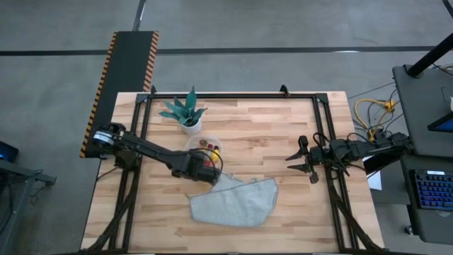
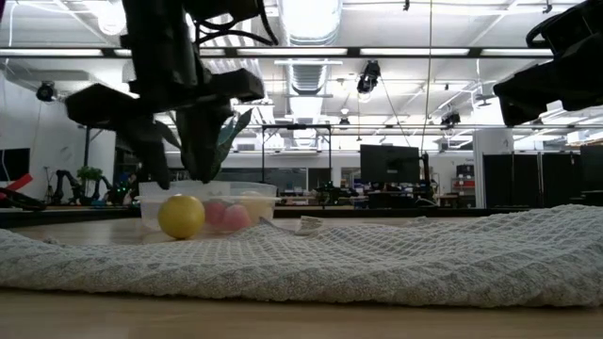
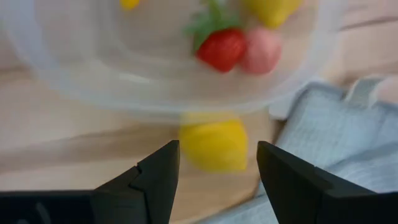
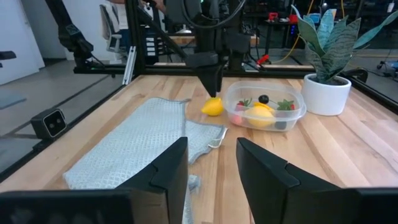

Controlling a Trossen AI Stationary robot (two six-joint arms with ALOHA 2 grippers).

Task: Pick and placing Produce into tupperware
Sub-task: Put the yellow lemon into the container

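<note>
**Yellow lemon waiting outside the tupperware**

Yellow toy lemon is lying on the wooden surface, just beside the clear tupperware and at the edge of the grey cloth. The left gripper is hovering directly above it, jaws half open and holding nothing, the lemon sitting between them. The right gripper is waiting well apart, partly open and empty.

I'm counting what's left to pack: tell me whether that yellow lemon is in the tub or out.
Out. The lemon lies on the bare table beside the tub, under the left end effector.
</note>
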